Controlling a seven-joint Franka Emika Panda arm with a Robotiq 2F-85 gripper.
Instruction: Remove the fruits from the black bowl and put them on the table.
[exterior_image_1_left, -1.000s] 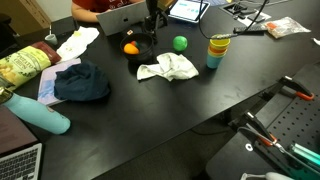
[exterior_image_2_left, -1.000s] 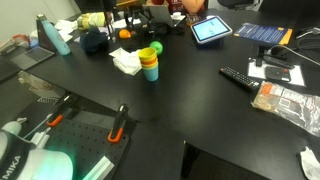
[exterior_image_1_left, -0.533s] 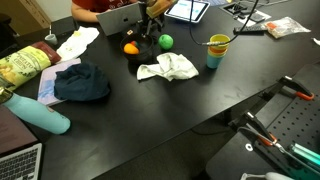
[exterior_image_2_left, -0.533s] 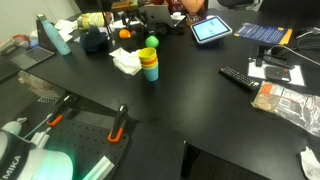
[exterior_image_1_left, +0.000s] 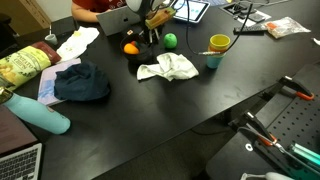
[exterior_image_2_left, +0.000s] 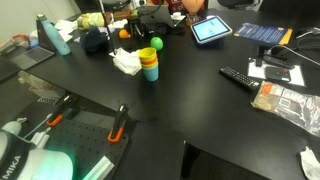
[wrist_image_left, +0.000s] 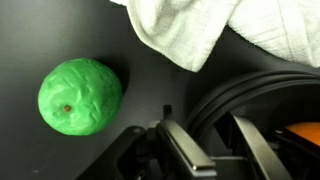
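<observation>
The green fruit (wrist_image_left: 80, 97) lay on the bare worktop (wrist_image_left: 150, 85), clear of the fingers (wrist_image_left: 185, 145) and off to one side of them, near a white cloth (wrist_image_left: 190, 30). The fingers stood about half open; whether they were moving could not be told. The orange fruit (wrist_image_left: 305, 135) sat inside the black bowl (wrist_image_left: 245, 88).

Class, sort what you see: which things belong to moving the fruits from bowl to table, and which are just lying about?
Belong to the job: green fruit, orange fruit, black bowl, table.
Just lying about: white cloth, stacked cups, dark blue cloth, teal bottle.
</observation>
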